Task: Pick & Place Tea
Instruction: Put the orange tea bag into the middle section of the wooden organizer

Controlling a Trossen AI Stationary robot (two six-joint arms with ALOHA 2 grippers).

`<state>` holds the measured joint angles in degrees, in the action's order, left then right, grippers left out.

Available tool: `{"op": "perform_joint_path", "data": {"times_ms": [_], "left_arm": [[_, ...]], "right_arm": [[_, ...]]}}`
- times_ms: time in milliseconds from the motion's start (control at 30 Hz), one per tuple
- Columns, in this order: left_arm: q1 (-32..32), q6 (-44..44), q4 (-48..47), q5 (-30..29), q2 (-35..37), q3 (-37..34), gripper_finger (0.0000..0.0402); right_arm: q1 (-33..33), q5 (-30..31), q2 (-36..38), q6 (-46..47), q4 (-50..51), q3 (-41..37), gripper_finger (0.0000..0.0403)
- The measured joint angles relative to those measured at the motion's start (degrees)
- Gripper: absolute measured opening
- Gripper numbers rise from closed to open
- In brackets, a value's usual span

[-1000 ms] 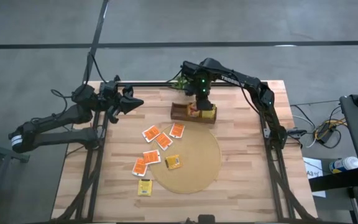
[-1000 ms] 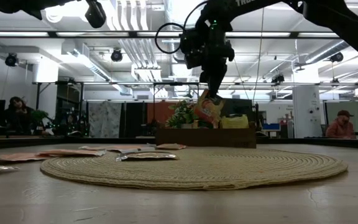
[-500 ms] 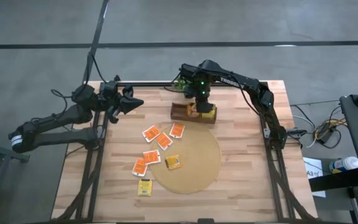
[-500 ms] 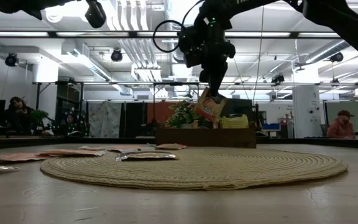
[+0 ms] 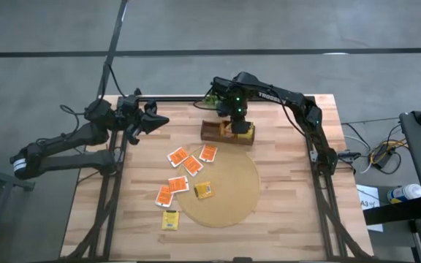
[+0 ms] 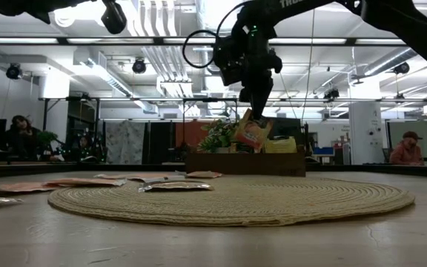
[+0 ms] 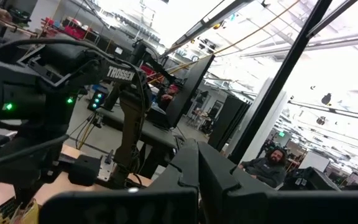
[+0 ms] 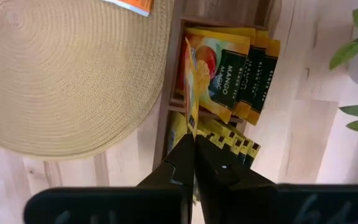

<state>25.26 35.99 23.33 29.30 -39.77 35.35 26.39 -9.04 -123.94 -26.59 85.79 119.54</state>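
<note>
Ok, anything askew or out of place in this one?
Only the loose tea packets, scattered unevenly across the table and the round mat's edge. The right pincer holds one packet tilted above the wooden box, where other packets stand filed. The left pincer waits shut at the table's far-left corner.

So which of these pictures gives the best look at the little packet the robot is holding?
The low view: the packet hangs with its printed face showing in the right gripper, above the wooden box. The right wrist view shows it only edge-on over the box's other packets. In the high view the arm hides most of it. The left wrist view hardly shows it.
</note>
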Motion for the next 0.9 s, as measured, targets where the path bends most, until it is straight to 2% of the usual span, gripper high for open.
{"op": "perform_joint_path", "data": {"times_ms": [900], "left_arm": [[-0.01, 1.55, -0.02, 0.04, 0.0, -0.02, 0.0]], "right_arm": [[0.02, 0.61, 0.0, 1.68, -5.95, -2.86, 0.0008]]}}
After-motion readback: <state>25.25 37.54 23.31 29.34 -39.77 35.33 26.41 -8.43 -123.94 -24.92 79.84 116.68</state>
